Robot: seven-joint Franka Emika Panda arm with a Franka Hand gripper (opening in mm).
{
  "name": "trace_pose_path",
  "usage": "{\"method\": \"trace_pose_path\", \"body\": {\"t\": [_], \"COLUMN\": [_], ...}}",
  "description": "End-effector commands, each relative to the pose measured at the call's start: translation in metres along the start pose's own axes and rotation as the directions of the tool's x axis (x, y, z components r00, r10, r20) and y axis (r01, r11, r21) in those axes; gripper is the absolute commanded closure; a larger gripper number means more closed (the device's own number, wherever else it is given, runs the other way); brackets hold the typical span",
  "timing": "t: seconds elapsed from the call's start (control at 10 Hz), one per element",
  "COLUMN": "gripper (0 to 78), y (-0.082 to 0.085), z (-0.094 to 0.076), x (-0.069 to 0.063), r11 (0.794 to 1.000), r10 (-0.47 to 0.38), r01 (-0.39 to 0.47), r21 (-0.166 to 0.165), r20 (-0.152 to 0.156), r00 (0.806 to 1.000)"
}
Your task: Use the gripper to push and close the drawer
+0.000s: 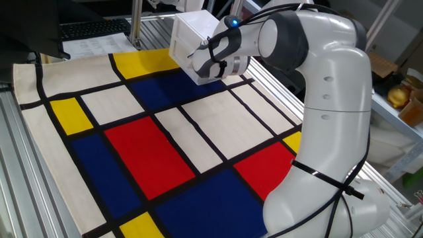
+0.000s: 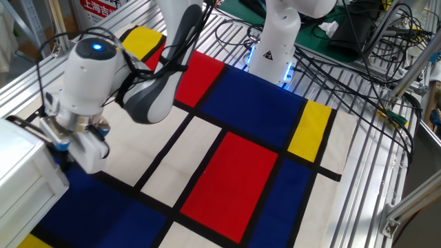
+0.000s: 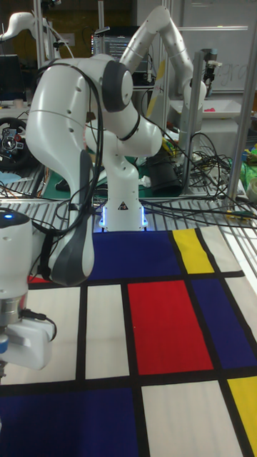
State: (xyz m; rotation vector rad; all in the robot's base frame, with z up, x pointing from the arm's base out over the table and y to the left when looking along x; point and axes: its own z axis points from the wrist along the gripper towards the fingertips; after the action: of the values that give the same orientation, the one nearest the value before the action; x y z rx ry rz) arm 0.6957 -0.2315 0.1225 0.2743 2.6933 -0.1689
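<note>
White gripper (image 2: 69,148) is pressed against the front of the small white cabinet (image 1: 192,36), at the far edge of the coloured cloth (image 1: 152,152). The drawer itself is hidden. Whether the jaws are open or closed, I cannot tell.
</note>
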Motion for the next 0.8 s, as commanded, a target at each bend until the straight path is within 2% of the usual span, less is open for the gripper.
{"method": "trace_pose_path", "body": {"t": [0.1, 0.4, 0.8], "gripper": [77.6, 77.6, 77.6], "y": [-0.0019, -0.0029, -0.0031], "z": [0.0004, 0.0045, 0.0047], "x": [-0.0083, -0.0078, -0.0087], "r11": [1.000, 1.000, 1.000], "r10": [-0.001, -0.002, -0.008], "r01": [0.001, 0.002, 0.008], "r21": [0.004, 0.010, 0.013], "r20": [0.013, 0.012, -0.011], "r00": [1.000, 1.000, 1.000]}}
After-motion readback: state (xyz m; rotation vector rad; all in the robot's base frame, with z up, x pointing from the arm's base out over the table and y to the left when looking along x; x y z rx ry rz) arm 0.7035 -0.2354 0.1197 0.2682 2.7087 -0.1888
